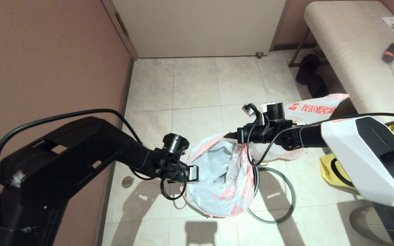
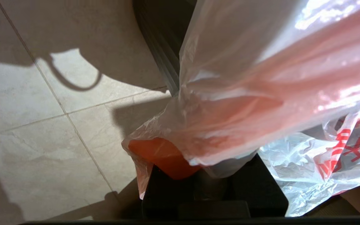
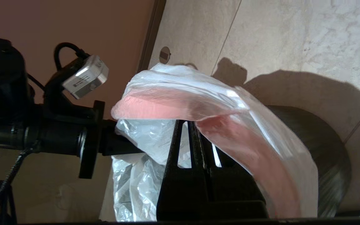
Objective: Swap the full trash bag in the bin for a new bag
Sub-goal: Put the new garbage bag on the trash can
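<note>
New bag: thin translucent white plastic, pink-red edge (image 1: 217,171) | mouth stretched between both grippers' fingers, draped over round black bin (image 3: 323,150) | full printed bag (image 1: 306,112) behind.

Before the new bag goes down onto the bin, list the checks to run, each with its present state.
1. Grip of left end effector on new bag rim: ok.
2. Grip of right end effector on opposite rim: ok.
3. Bag mouth spread open between them: ok.
4. Rim folded over the bin edge all round: cannot tell.
5. The full trash bag out of the bin, on the floor: ok.
6. The grey hoop fitted: not ok, it lies on the floor.
</note>
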### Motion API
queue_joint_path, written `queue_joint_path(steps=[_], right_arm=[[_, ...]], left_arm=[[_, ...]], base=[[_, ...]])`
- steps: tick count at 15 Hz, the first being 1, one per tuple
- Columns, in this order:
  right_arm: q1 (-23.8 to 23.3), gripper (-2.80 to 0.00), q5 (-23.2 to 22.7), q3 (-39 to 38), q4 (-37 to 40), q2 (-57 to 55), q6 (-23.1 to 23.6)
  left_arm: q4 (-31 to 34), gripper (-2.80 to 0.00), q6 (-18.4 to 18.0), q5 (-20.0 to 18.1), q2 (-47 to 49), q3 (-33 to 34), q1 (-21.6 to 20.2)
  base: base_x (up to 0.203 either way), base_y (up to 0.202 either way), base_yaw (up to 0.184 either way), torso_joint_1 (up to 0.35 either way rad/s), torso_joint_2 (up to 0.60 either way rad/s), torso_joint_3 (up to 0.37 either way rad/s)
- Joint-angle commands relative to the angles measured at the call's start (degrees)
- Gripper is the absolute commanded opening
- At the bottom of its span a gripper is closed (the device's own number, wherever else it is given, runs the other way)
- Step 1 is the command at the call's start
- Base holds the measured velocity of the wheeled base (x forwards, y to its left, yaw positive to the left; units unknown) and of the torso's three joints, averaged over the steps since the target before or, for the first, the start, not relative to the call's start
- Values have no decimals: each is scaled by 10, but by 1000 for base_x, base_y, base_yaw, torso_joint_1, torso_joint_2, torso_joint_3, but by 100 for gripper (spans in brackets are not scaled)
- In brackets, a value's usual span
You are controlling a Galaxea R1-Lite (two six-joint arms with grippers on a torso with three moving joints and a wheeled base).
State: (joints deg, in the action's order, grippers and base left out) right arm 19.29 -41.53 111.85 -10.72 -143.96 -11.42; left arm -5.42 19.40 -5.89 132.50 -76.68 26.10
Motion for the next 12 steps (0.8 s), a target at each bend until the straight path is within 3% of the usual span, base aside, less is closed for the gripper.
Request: queue_joint_path(steps=[1,4,7,10,12], right_arm=[[1,-280,-1,-1,1,-1,7],[0,-280,3,5,-5,-16,7],[-1,-280,53,12,-60,-41,6],[-6,-280,57,19,-50,-59,11],[-8,-280,58,22,-20,-66,47]], left_arm=[[-30,-280,1,2,-13,19,5],[-92,-280,-2,-16,-29,57,7],[-93,-280,-12,-25,-19,61,5],[-97,-280,-11,-30,-11,59,0],[-111,-280,18,-28,-4,37,-15]], base=[[0,0,0,0,0,0],[0,0,0,0,0,0],[0,0,0,0,0,0],[0,0,0,0,0,0],[0,0,0,0,0,0]])
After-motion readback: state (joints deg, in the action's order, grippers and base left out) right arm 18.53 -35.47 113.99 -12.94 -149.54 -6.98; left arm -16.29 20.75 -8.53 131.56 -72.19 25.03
